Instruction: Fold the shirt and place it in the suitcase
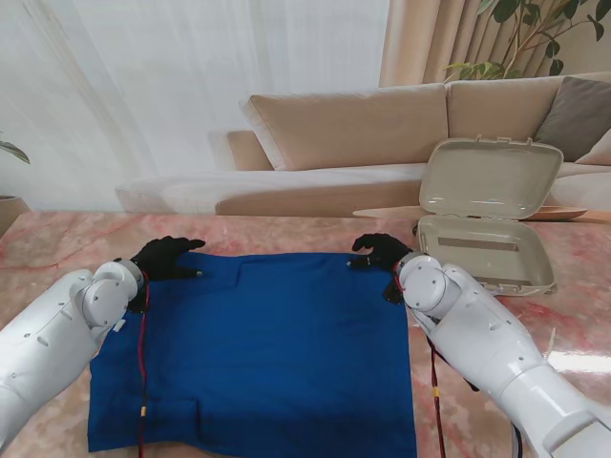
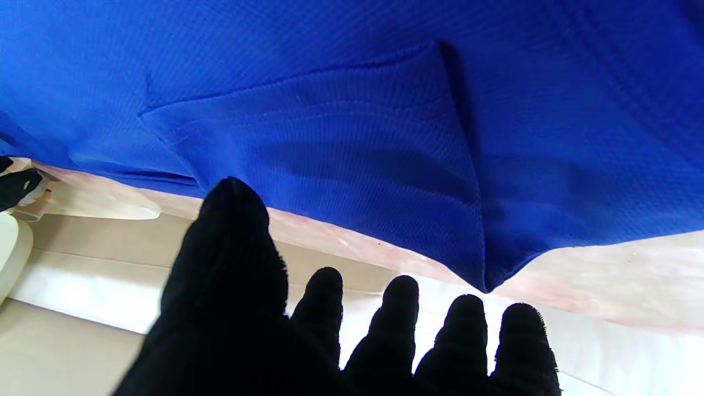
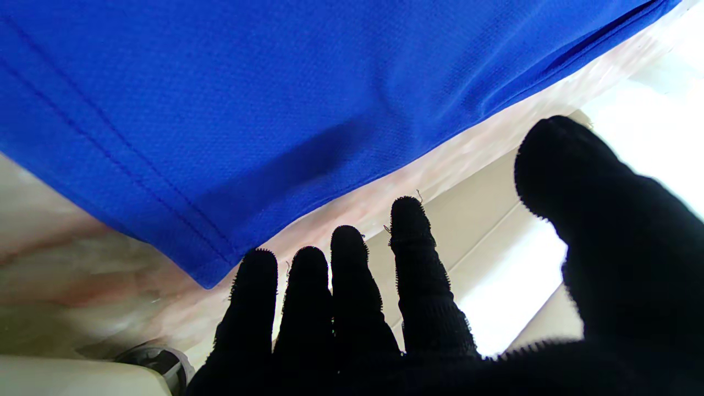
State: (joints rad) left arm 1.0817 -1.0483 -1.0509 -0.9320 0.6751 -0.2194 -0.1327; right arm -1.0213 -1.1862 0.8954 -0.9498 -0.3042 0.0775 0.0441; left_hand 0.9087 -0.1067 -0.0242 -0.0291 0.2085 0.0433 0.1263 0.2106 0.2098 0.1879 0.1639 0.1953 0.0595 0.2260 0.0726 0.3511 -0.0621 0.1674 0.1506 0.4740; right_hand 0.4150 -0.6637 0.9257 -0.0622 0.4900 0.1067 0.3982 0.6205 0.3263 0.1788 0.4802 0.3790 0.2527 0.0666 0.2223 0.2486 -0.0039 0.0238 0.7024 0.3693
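The shirt (image 1: pixel 258 348) lies flat on the tabletop (image 1: pixel 57 243), beside the open suitcase (image 1: pixel 487 234). My left hand (image 1: pixel 167 258) and my right hand (image 1: pixel 380 253) hover at its two far corners, fingers spread and holding nothing. I think I should pinch both corners at the same time, lift evenly, and bring the far edge toward me so the fold stays straight.

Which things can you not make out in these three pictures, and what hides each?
- Shirt: near edge cut off by the stand view's frame; its arms cover the side edges.
- Left hand, right hand: contact with the cloth is unclear in both wrist views; palms cut off.
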